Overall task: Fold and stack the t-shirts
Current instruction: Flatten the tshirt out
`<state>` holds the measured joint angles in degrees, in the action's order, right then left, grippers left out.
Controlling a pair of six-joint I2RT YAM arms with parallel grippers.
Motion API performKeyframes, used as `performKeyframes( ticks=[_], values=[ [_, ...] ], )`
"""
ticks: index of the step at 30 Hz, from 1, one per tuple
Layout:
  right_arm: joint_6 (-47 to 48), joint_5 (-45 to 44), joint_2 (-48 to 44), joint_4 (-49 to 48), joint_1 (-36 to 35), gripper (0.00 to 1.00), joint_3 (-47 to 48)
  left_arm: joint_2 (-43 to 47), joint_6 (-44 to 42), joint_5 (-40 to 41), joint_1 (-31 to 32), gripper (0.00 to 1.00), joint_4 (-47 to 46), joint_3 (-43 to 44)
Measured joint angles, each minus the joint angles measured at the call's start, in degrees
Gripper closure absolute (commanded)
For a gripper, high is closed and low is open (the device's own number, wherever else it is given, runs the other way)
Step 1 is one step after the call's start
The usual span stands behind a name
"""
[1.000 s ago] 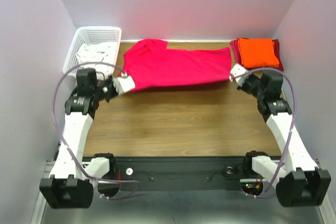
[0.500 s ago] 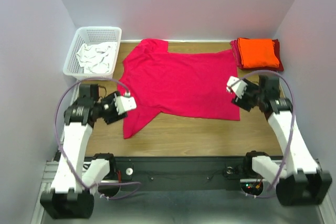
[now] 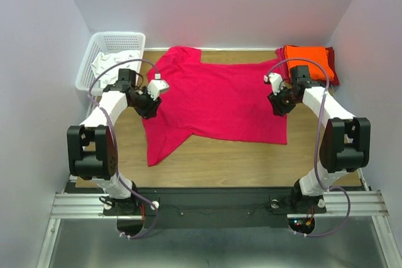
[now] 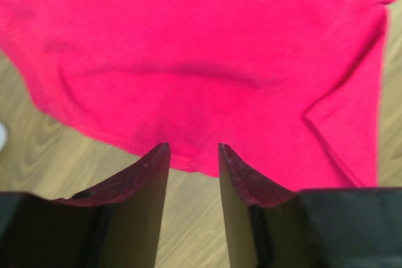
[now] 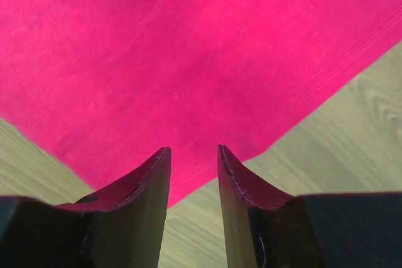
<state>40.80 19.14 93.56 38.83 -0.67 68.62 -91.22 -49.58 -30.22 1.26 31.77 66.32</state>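
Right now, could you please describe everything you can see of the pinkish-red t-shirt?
The pinkish-red t-shirt is plain soft cloth, spread flat and faintly creased on the wooden table, hem towards the right, one sleeve pointing at the near edge. The left claw and the right claw hang open over its edges, gripping nothing.

Both white-and-black arms were extended forward, elbows bent; left end effector (image 3: 156,86) and right end effector (image 3: 273,80) showed dark fingers (image 4: 141,183) parted.

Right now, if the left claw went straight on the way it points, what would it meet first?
Probably the pinkish-red t-shirt: the left claw, open, aims at its near edge with nothing between, though depth is hard to judge.
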Motion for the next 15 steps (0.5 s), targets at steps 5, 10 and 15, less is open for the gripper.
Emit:
performKeyframes(
  ticks=[5,10,15],
  values=[
    [-3.10,-0.04,0.66,0.31,0.00,0.59,-0.11,1.60,0.66,-0.13,5.25,0.41,-0.13,-5.16],
    [-4.35,-0.07,0.72,0.33,0.00,0.59,-0.22,0.50,2.67,0.52,10.34,0.39,0.17,-8.96],
    [-4.68,-0.13,0.72,0.33,0.00,0.60,-0.22,-0.57,5.07,2.62,13.55,0.41,-1.16,-10.62]
  ],
)
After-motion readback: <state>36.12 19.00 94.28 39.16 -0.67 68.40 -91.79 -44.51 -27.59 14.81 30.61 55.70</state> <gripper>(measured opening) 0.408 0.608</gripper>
